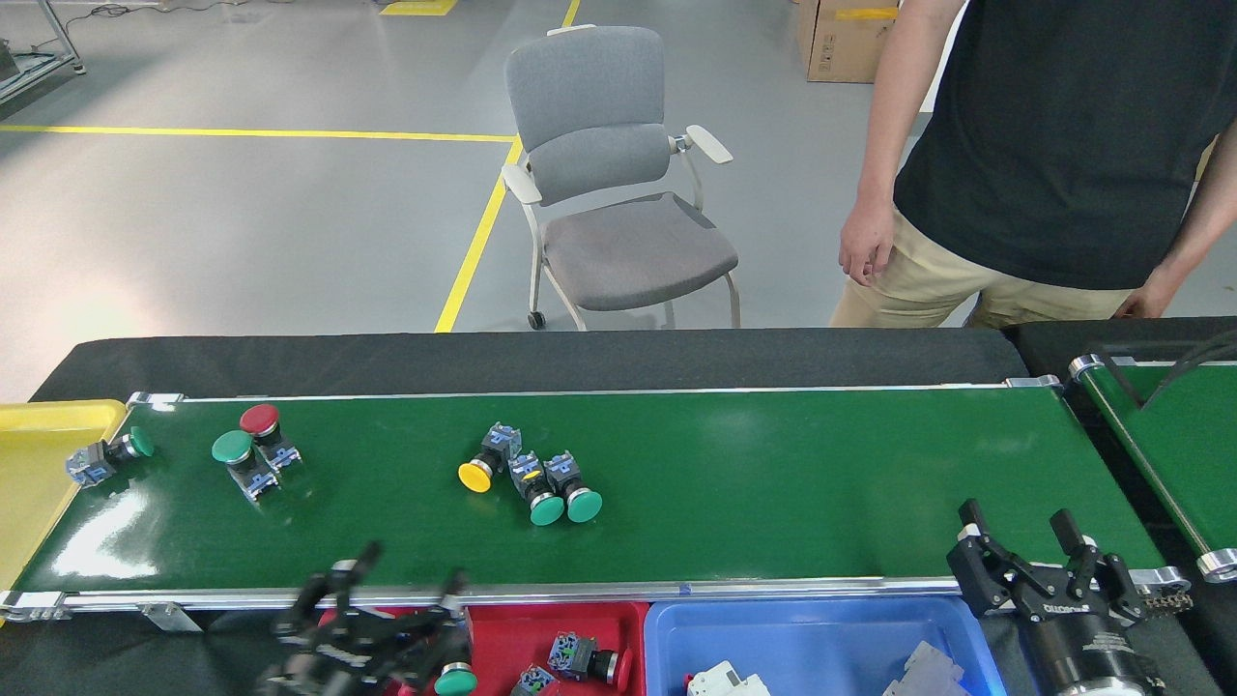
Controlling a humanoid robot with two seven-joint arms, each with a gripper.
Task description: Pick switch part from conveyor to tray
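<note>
The conveyor [773,483] is a wide green belt across the view. Several switch parts lie on it: one green-capped at the far left end [101,456], a green [232,448] and red [259,420] pair, and a cluster with a yellow cap [475,476] and two green caps [565,507]. The red tray [541,623] at the front holds a few switch parts. My left gripper [406,575] is motion-blurred over the front rail and the left part of the red tray, open and empty. My right gripper [1017,527] stands open and empty at the belt's front right corner.
A blue tray [821,638] with white parts sits right of the red one. A yellow tray [39,454] adjoins the belt's left end. A second green belt [1169,435] lies at the right. A person [1044,145] stands behind the table, beside a grey chair [618,174].
</note>
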